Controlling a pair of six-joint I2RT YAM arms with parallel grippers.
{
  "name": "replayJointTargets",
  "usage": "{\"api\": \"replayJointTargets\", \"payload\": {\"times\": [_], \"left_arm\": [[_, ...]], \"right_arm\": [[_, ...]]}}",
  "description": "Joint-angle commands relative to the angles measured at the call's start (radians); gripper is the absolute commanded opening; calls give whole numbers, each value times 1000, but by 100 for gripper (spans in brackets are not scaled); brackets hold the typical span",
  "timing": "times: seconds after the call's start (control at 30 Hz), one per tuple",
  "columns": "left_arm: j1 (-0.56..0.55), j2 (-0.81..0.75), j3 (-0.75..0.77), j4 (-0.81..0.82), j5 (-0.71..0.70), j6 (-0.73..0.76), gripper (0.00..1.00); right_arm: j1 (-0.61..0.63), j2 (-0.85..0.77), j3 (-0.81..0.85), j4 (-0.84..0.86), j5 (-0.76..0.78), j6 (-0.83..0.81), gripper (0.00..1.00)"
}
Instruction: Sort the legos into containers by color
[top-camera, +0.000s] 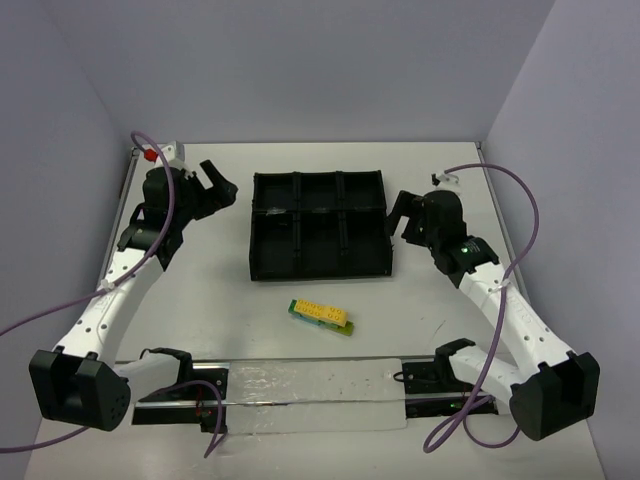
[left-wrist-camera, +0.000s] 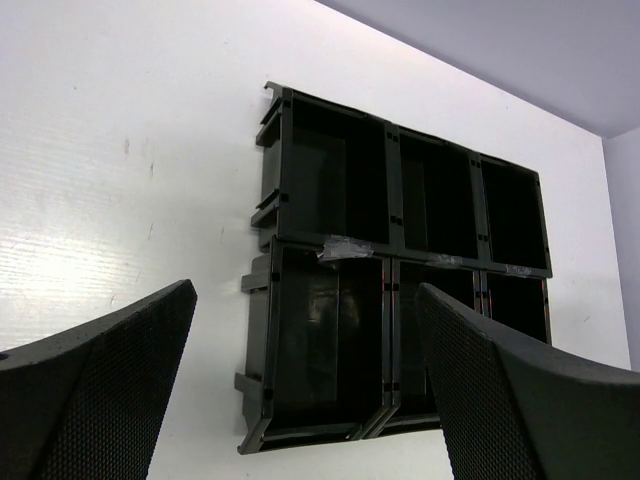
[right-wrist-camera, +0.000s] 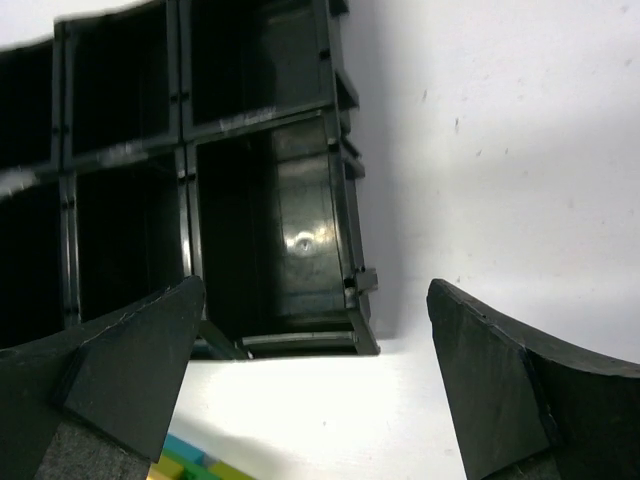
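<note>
Both spread wide, left gripper (top-camera: 220, 183) and right gripper (top-camera: 398, 218) flanking tray (top-camera: 320, 264), lego cluster (top-camera: 322, 316) apart from its near edge

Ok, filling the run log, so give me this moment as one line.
left hand open, beside tray | right hand open, beside tray | legos clustered on table, outside tray | nothing sorted yet

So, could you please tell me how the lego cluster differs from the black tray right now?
The lego cluster is small and yellow, green and teal; the tray is far larger and all black. The cluster lies slanted; the tray sits roughly square to the table edges. Both rest on the white table, with nothing gripping them.
</note>
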Motion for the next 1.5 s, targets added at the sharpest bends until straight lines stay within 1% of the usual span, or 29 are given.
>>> {"api": "replayJointTargets", "payload": {"times": [0.0,0.1,0.17,0.23,0.33,0.4,0.47,0.6,0.7,0.87,1.0,1.1,1.23,1.37,1.47], "left_arm": [[-1,-6,28,39,45,6,99],[-1,-12,22,52,59,1,99],[-2,-10,21,52,62,1,99],[-1,-4,20,49,64,1,99],[-1,-2,17,49,69,-1,99],[-2,0,15,47,75,-2,99],[-2,-1,9,50,76,-5,99],[-3,9,9,46,83,-7,99],[-3,18,16,37,82,-5,100],[-4,22,12,40,87,-8,99],[-4,23,8,45,94,-14,99],[-4,21,8,42,93,-15,99],[-4,19,10,38,88,-10,99],[-4,22,11,40,95,-12,99],[-6,26,11,42,99,-13,99]], "right_arm": [[26,-40,-27,56,-146,-78,100],[79,-49,-49,76,-219,-127,100],[124,-47,-50,79,-231,-153,100],[222,-23,-41,58,-242,-194,100],[303,23,-30,31,-236,-241,99],[384,81,-14,-8,-225,-278,98],[441,128,-3,-31,-224,-302,94],[505,224,27,-58,-222,-322,75],[568,264,23,-61,-224,-327,66],[616,268,-1,-40,-240,-332,68],[619,257,-7,-15,-240,-327,74],[621,252,2,-10,-266,-329,74],[649,263,17,-44,-299,-349,75],[692,298,23,-80,-293,-361,81],[701,321,16,-82,-271,-358,83]]}}
